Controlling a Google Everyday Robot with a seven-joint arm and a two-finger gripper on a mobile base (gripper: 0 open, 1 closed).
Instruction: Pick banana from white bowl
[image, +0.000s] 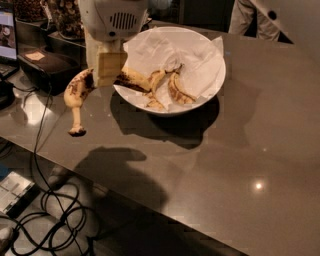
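The banana (76, 95) hung across the white bowl's left rim and above the table (240, 165). The gripper (110, 67) sat at that rim under the robot's white head housing and pinched the banana around its middle, 1 tan pad (111, 64) facing the camera. From the pad the fruit curved down and left, ending in a dark stem tip that pointed at the tabletop. Its skin was yellow, heavily blotched brown-black, darkest next to the pad. A dark-skinned length showed on the pad's other side, over the bowl; it belonged to the same fruit.

In the bowl, crumpled white paper (170, 50) lined the sides, and shorter spotted bananas (175, 91) lay on it near the front wall.

The grey table stretched broadly to the right of the bowl and in front of it. Its near edge ran on a slant from the left side down to the lower right, and the banana's hanging tip was close to that edge. Left of the gripper stood a black box (45, 70) with a small tan label, its writing unreadable, and a laptop screen (7, 35) at the frame's border, also illegible. Glass jars (65, 15) stood behind. Below the table edge, black cables (55, 210) lay looped on the floor.
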